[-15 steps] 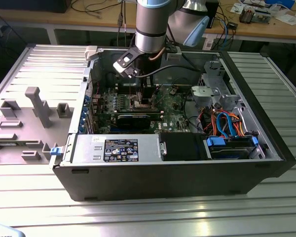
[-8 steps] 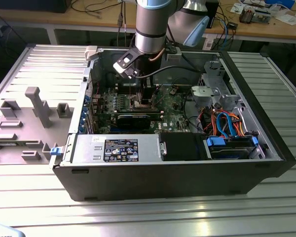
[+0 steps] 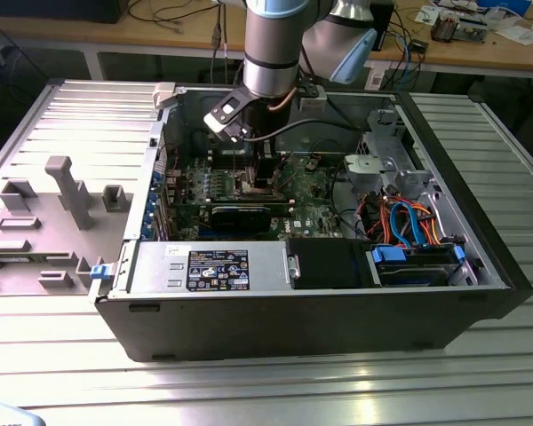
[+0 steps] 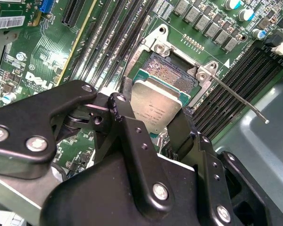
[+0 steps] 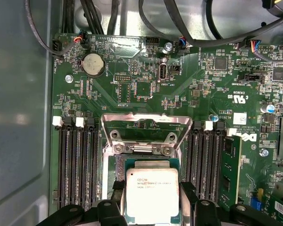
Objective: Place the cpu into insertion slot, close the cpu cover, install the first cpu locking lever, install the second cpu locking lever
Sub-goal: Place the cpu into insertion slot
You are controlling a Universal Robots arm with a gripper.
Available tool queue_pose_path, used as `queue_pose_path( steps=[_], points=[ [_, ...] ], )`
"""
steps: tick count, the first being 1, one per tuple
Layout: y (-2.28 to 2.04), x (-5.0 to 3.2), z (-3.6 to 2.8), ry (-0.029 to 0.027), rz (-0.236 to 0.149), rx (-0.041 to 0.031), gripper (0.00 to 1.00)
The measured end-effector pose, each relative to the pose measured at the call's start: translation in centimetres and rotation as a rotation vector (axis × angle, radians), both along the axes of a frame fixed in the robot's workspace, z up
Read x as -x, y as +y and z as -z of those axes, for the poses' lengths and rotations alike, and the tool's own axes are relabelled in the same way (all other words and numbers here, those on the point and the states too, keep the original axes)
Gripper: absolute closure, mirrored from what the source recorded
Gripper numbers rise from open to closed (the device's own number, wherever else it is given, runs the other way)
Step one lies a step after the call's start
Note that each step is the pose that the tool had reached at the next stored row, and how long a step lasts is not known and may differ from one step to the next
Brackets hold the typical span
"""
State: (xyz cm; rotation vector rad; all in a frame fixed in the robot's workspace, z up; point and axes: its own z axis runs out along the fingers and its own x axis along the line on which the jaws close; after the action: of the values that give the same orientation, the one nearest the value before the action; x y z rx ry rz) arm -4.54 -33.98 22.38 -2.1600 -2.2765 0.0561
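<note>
- In both wrist views we see the gripper closed partway, its fingers pinching two opposite edges of the cpu.
- The cpu lies flat, metal top upward, sides parallel to the insertion slot, overlapping its near part.
- Behind the slot the cpu cover stands swung open.
- A locking lever juts free from the slot's corner.

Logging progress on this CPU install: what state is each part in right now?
cpu: gripped, over the slot, not seated.
gripper: shut on the cpu.
insertion slot: uncovered, contacts exposed.
cpu cover: swung open.
locking lever: unlatched, sticking out free.
</note>
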Motion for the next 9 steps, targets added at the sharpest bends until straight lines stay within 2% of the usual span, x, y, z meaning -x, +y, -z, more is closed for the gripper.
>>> queue_pose_path(
  steps=[9],
  points=[
    [0.0,0.0,0.19,0.0,0.0,0.0,0.45]
  ],
)
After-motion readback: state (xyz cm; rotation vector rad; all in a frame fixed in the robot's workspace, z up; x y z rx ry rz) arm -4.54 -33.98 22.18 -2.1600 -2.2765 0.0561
